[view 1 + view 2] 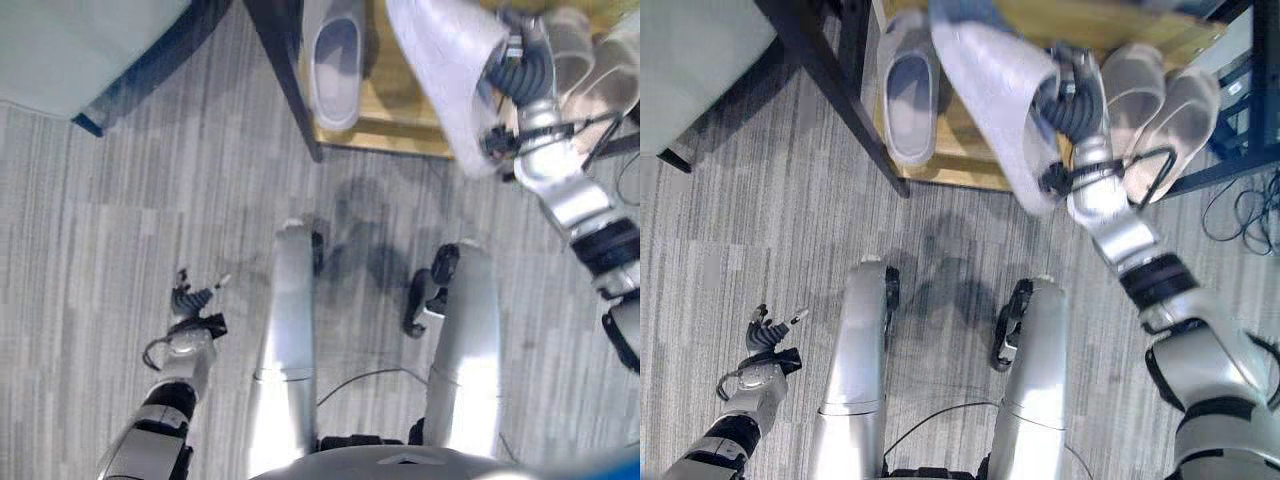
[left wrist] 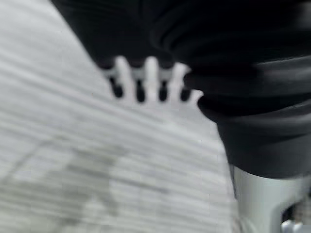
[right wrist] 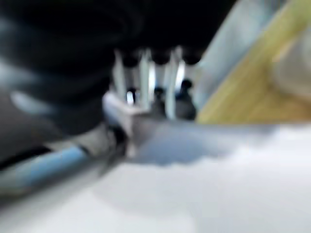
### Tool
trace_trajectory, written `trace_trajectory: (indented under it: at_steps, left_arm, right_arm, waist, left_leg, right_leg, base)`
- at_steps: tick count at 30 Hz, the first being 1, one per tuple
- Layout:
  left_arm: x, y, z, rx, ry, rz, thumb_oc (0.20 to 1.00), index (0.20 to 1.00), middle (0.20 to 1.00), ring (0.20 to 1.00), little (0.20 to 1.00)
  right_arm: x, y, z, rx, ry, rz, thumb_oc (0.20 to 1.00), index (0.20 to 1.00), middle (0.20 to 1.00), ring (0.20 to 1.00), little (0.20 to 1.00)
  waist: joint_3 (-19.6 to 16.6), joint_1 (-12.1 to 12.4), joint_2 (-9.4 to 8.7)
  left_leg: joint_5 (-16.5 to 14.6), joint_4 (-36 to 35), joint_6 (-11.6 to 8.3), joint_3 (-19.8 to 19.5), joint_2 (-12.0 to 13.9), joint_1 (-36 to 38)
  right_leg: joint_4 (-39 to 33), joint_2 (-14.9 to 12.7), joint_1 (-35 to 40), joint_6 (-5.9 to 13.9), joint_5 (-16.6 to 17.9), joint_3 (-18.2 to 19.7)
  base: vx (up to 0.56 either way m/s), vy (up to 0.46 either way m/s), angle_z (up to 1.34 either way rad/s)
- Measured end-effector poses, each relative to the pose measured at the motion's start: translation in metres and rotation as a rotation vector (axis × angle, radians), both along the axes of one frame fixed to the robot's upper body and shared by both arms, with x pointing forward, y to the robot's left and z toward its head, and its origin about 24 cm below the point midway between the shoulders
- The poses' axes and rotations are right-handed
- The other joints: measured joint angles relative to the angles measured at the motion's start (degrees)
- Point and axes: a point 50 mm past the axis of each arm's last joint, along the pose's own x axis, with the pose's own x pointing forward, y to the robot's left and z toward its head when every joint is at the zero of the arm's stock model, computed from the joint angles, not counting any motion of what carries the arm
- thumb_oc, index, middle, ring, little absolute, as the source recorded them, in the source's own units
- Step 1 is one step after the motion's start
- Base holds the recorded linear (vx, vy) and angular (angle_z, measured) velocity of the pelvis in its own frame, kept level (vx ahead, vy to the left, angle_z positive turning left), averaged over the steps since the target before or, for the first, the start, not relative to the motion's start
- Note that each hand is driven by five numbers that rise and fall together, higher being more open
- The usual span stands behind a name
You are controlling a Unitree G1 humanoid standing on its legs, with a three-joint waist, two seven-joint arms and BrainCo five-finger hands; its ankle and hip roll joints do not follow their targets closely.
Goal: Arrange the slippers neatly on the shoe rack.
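Note:
My right hand [image 1: 520,65] is raised over the wooden shoe rack [image 1: 400,125], shut on a white slipper [image 1: 445,60] that hangs tilted, sole outward, above the shelf. In the right wrist view the white slipper [image 3: 204,194] lies just past the fingers [image 3: 146,73]. A grey slipper [image 1: 910,95] rests on the rack's left end, opening up. Two pale beige slippers [image 1: 1135,85] [image 1: 1185,115] lie side by side on its right end, beyond my right hand [image 1: 1075,95]. My left hand [image 1: 192,300] hangs low over the floor at the lower left, fingers relaxed and holding nothing.
A dark frame post [image 1: 290,80] runs along the rack's left side. A pale cushioned piece of furniture [image 1: 80,50] stands at the upper left. Loose cables [image 1: 1240,215] lie on the grey striped floor [image 1: 100,230] right of the rack.

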Motion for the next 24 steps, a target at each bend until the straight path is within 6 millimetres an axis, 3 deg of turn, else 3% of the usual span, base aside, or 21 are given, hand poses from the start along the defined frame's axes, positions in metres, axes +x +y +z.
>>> trace_trajectory:
  at_steps: [1,2,3,4,5,6,7,8,9,10,11,12,14,15,16,18,19,20,21,22,24]
  left_arm:
    - [0.004,-0.004,0.009,0.014,-0.061,-0.023,1.0,1.0,1.0,1.0,1.0]
    - [0.008,-0.006,0.016,0.026,-0.093,-0.036,1.0,1.0,1.0,1.0,1.0]
    - [0.014,-0.011,0.022,0.019,-0.125,-0.035,1.0,1.0,1.0,1.0,1.0]
    - [0.021,-0.018,0.025,0.007,-0.145,-0.033,1.0,1.0,1.0,1.0,1.0]
    - [0.023,-0.02,0.026,0.003,-0.149,-0.019,1.0,1.0,1.0,1.0,1.0]
    - [0.025,-0.026,0.023,-0.003,-0.141,-0.029,1.0,1.0,1.0,1.0,1.0]
    - [0.026,-0.028,0.021,0.004,-0.13,-0.026,1.0,1.0,1.0,1.0,1.0]
    - [0.023,-0.026,0.017,0.018,-0.105,-0.018,1.0,1.0,1.0,1.0,1.0]
    - [0.02,-0.022,0.015,0.036,-0.087,-0.011,1.0,1.0,1.0,1.0,1.0]
    - [0.016,-0.017,0.013,0.061,-0.074,0.004,1.0,1.0,1.0,1.0,1.0]
    - [0.013,-0.011,0.01,0.098,-0.05,0.01,1.0,1.0,1.0,1.0,1.0]
    - [0.015,-0.009,0.013,0.121,-0.047,0.005,1.0,1.0,1.0,1.0,1.0]
    - [0.023,-0.008,0.019,0.188,-0.045,-0.022,1.0,1.0,1.0,1.0,1.0]
    - [0.028,-0.007,0.027,0.21,-0.068,-0.03,1.0,1.0,1.0,1.0,1.0]
    - [0.029,-0.006,0.032,0.239,-0.078,-0.044,1.0,1.0,1.0,1.0,1.0]
    - [0.027,0.003,0.039,0.289,-0.087,-0.041,1.0,1.0,1.0,1.0,1.0]
    - [0.026,0.008,0.041,0.308,-0.09,-0.022,1.0,1.0,1.0,1.0,1.0]
    - [0.024,0.013,0.044,0.323,-0.096,-0.007,1.0,1.0,1.0,1.0,1.0]
    - [0.024,0.016,0.047,0.33,-0.105,0.004,1.0,1.0,1.0,1.0,1.0]
    - [0.023,0.023,0.046,0.336,-0.086,0.035,1.0,1.0,1.0,1.0,1.0]
    - [0.026,0.024,0.048,0.329,-0.095,0.046,1.0,1.0,1.0,1.0,1.0]
  right_arm:
    - [0.001,-0.005,-0.015,-0.006,0.05,-0.029,0.2,0.2,0.2,0.2,0.2]
    - [0.002,-0.006,-0.021,-0.02,0.077,-0.041,0.2,0.2,0.2,0.2,0.2]
    - [0.005,-0.007,-0.019,-0.023,0.07,-0.062,0.2,0.2,0.2,0.2,0.2]
    - [0.009,-0.008,-0.014,-0.02,0.053,-0.086,0.2,0.2,0.2,0.2,0.2]
    - [0.015,-0.005,-0.012,-0.036,0.06,-0.095,0.2,0.2,0.2,0.2,0.2]
    - [0.019,-0.002,-0.01,-0.036,0.059,-0.1,0.2,0.2,0.2,0.2,0.2]
    - [0.019,0.002,-0.008,-0.017,0.056,-0.094,0.2,0.2,0.2,0.2,0.2]
    - [0.018,0.007,-0.013,-0.006,0.063,-0.072,0.2,0.2,0.2,0.2,0.2]
    - [0.016,0.01,-0.017,0.003,0.069,-0.056,0.2,0.2,0.2,0.2,0.2]
    - [0.016,0.014,-0.016,0.005,0.06,-0.044,0.2,0.2,0.2,0.2,0.2]
    - [0.015,0.016,-0.011,0.024,0.036,-0.037,0.2,0.2,0.2,0.2,0.2]
    - [0.013,0.01,-0.004,0.04,0.01,-0.058,0.2,0.2,0.2,0.2,0.2]
    - [0.012,0.004,0.0,0.077,-0.019,-0.078,0.2,0.2,0.2,0.2,0.2]
    - [0.014,0.0,-0.004,0.104,-0.013,-0.101,0.2,0.2,0.2,0.2,0.2]
    - [0.014,0.001,-0.006,0.107,-0.006,-0.102,0.2,0.2,0.2,0.2,0.2]
    - [0.014,0.005,-0.008,0.109,-0.007,-0.09,0.2,0.2,0.2,0.2,0.2]
    - [0.013,0.006,-0.007,0.111,-0.02,-0.079,0.2,0.2,0.2,0.2,0.2]
    - [0.013,0.011,0.005,0.118,-0.062,-0.057,0.2,0.2,0.2,0.2,0.2]
    - [0.013,0.013,0.012,0.121,-0.089,-0.048,0.2,0.2,0.2,0.2,0.2]
    - [0.019,0.024,0.034,0.084,-0.138,-0.023,0.2,0.2,0.2,0.2,0.2]
    - [0.019,0.026,0.058,0.089,-0.209,-0.023,0.2,0.2,0.2,0.2,0.2]
  waist:
    - [-0.2,-0.4,0.05]
    - [-0.1,-0.5,-0.04]
    - [0.5,-0.6,0.31]
    - [1.0,-0.8,-0.31]
    - [0.8,0.4,0.45]
    - [0.9,0.6,0.37]
    - [1.3,1.3,-0.79]
    - [1.9,2.4,-1.34]
    - [2.4,2.6,-1.97]
    - [2.6,2.5,-2.23]
    - [2.9,2.6,-2.11]
    - [3.8,1.8,-2.33]
    - [3.8,1.8,-2.35]
    - [3.8,2.0,-2.34]
    - [4.2,1.9,-1.91]
    - [4.1,0.9,-2.04]
    - [4.0,1.0,-1.88]
    - [4.0,1.6,-1.81]
    - [4.0,1.9,-1.77]
    - [4.2,2.1,-1.03]
    - [4.4,2.0,-0.6]
  left_leg:
    - [1.3,-1.9,2.18,1.6,1.3,0.4]
    - [1.8,-3.0,2.4,3.1,1.9,0.9]
    - [8.6,-0.9,2.2,2.6,-0.9,-2.3]
    - [8.8,-5.5,1.57,2.4,-3.2,-4.8]
    - [10.3,-14.6,0.4,1.8,-2.7,-5.8]
    - [14.7,-18.9,-1.8,0.3,-3.8,-5.8]
    - [14.5,-18.9,-1.17,0.6,-4.0,-6.0]
    - [14.5,-16.7,-1.12,1.9,-2.3,-5.9]
    - [13.7,-14.1,0.25,3.4,-1.5,-6.0]
    - [12.1,-11.4,0.94,4.0,-1.2,-6.5]
    - [10.9,-9.3,1.76,3.8,-0.9,-7.2]
    - [9.6,-7.3,3.4,5.6,-0.5,-7.8]
    - [8.1,-7.3,5.11,6.4,0.7,-8.1]
    - [8.6,-9.6,5.67,6.8,0.5,-7.3]
    - [8.6,-11.0,5.77,5.9,0.2,-6.2]
    - [9.1,-12.4,6.28,6.6,-0.5,-4.2]
    - [8.7,-12.3,6.67,6.7,-0.5,-4.0]
    - [8.5,-12.5,6.99,6.7,0.6,-4.3]
    - [8.5,-12.6,7.12,6.7,1.3,-4.7]
    - [7.9,-11.9,8.47,7.3,3.9,-6.2]
    - [7.7,-11.9,8.22,7.2,5.3,-7.8]
  right_leg:
    - [-0.8,-0.7,1.5,0.59,-0.7,-0.4]
    - [-1.3,-0.8,1.7,0.04,-1.1,0.0]
    - [-1.9,-1.1,1.2,0.65,-1.3,0.9]
    - [-2.9,-1.3,-0.8,-0.01,-1.0,2.4]
    - [-4.9,-1.2,-2.4,0.94,0.0,1.6]
    - [-7.0,-0.9,-3.8,2.72,2.1,1.9]
    - [-5.8,0.3,-4.9,-0.14,1.2,3.2]
    - [-1.6,0.3,-3.3,-3.01,0.2,3.6]
    - [-0.8,-0.8,-1.1,-1.5,-2.8,3.8]
    - [-0.2,-1.7,-0.6,1.2,-4.9,4.6]
    - [0.7,-1.7,-0.9,1.94,-5.2,4.6]
    - [0.7,-2.3,-1.0,0.45,-5.5,5.6]
    - [-2.0,-2.7,-0.6,-0.19,-5.4,5.1]
    - [-5.4,-2.9,0.7,-1.22,-4.4,3.8]
    - [-7.2,-2.9,2.6,0.31,-3.4,2.6]
    - [-8.8,-3.1,4.6,0.81,-0.9,2.5]
    - [-9.2,-3.1,4.6,3.16,1.0,2.8]
    - [-9.2,-2.9,3.5,4.02,2.9,2.5]
    - [-9.3,-2.6,2.6,3.41,4.0,2.2]
    - [-8.2,-3.2,-3.8,3.38,9.1,1.0]
    - [-17.0,-3.2,-6.8,3.04,11.8,-1.1]
  base:
    - [0.04,0.078,1.32]
    - [0.05,0.128,0.69]
    - [0.05,0.172,0.45]
    - [0.09,0.092,0.12]
    - [0.17,0.134,-0.18]
    - [0.23,0.036,-0.44]
    - [0.27,0.116,-0.48]
    - [0.24,0.116,-0.4]
    - [0.16,0.098,-0.28]
    - [0.14,0.128,-0.28]
    - [0.18,0.226,-0.31]
    - [0.25,0.362,-0.53]
    - [0.16,0.262,-0.39]
    - [0.11,0.145,-0.12]
    - [0.13,0.225,-0.02]
    - [0.04,0.159,0.17]
    - [0.04,0.148,-0.04]
    - [0.06,0.138,-0.32]
    - [0.06,0.141,-0.73]
    - [-0.04,-0.073,-0.87]
    - [-0.06,-0.152,-0.54]
